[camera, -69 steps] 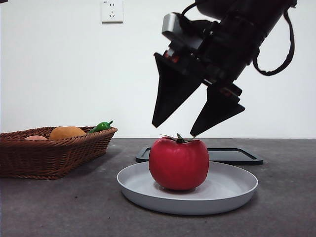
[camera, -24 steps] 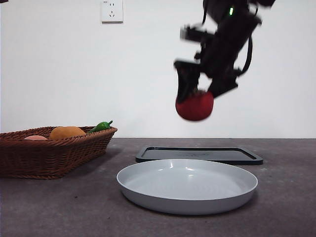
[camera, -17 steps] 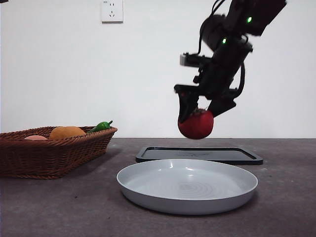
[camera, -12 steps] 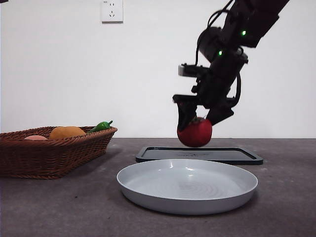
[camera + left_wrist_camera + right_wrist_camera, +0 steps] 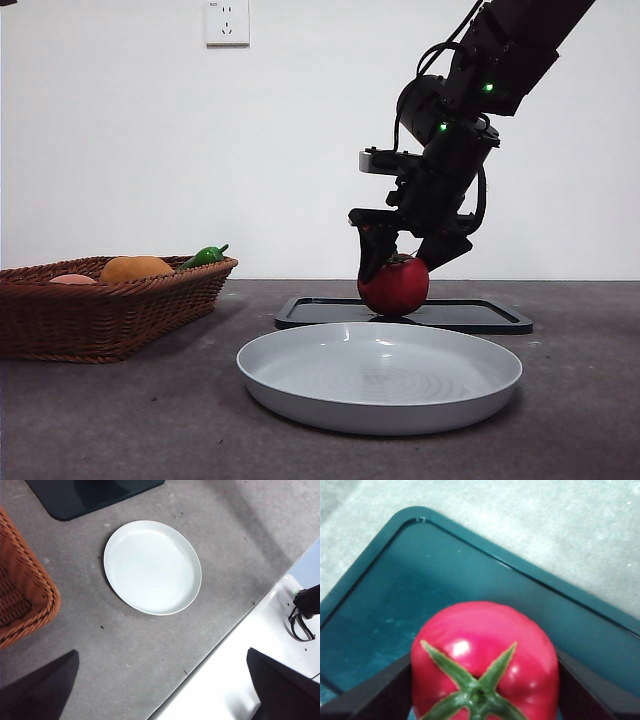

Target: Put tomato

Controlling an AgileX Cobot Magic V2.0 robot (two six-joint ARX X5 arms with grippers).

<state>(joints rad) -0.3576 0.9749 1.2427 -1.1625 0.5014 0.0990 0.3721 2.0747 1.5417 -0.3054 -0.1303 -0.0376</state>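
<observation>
Right hand (image 5: pixel 398 262) clamped on tomato (image 5: pixel 394 286) sides, tomato sitting low on dark tray (image 5: pixel 480 316) behind grey plate (image 5: pixel 380 375). Glossy, round, probably slippery, so grip at widest part. Left hand (image 5: pixel 160 690) parked, spread wide, holding nothing.

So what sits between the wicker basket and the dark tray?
Only bare tabletop separates the basket from the tray, per the left wrist view; the plate lies off to one side.

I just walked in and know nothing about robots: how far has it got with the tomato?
Done: the white plate sits bare. In hand: the right hand grips the tomato low over the dark tray; whether it touches is unclear. Left: let go and pull away. The left hand waits, open.
</observation>
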